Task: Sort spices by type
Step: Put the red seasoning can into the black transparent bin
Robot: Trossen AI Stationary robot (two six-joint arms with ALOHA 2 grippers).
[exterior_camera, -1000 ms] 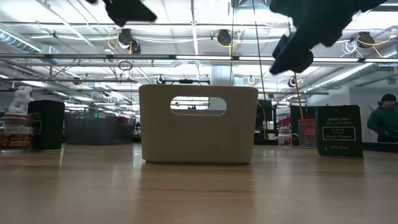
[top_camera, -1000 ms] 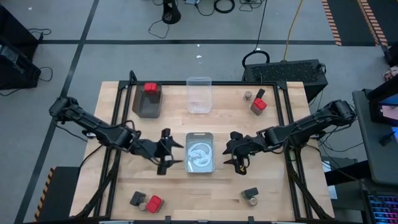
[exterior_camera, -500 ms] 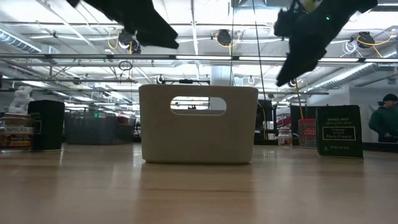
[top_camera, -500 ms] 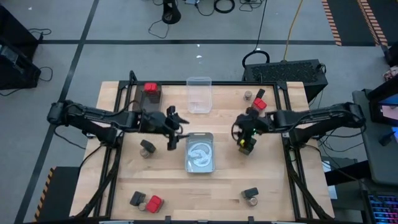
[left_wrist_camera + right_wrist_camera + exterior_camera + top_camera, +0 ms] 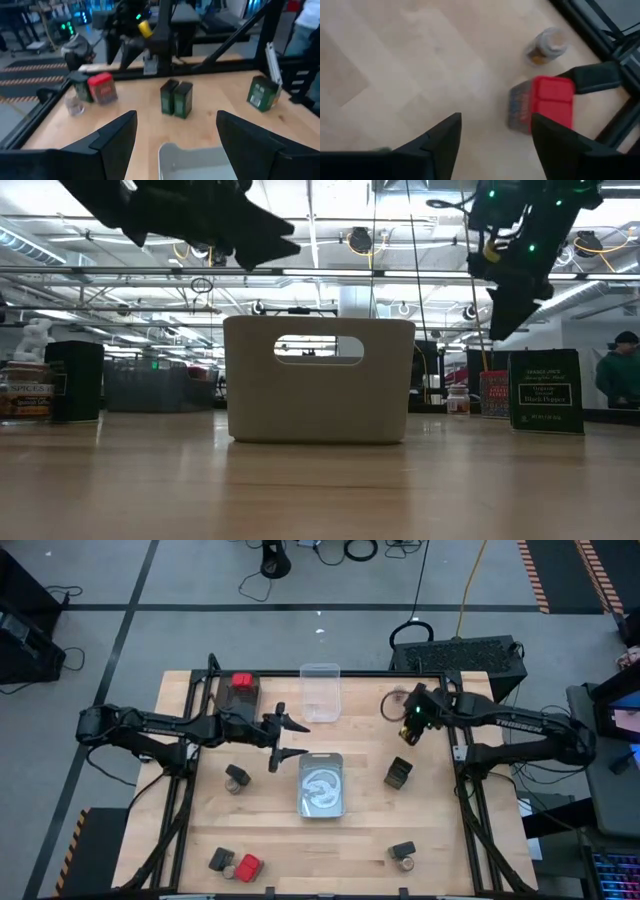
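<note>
Right tool (image 5: pixel 492 150) spread, hovering over one red box (image 5: pixel 542 105) and one jar (image 5: pixel 546 45). Left tool (image 5: pixel 175 145) spread too, two black boxes (image 5: pixel 176 98) ahead on table (image 5: pixel 125 102), I reckon.

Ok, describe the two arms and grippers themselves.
Both arms are dark and jointed. The right arm carries white lettering and green lights near its gripper. The left gripper has two flat, dark, wedge-shaped fingers.

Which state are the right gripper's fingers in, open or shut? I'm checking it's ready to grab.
Open: the right gripper shows both fingers apart, nothing between, above the red box.
</note>
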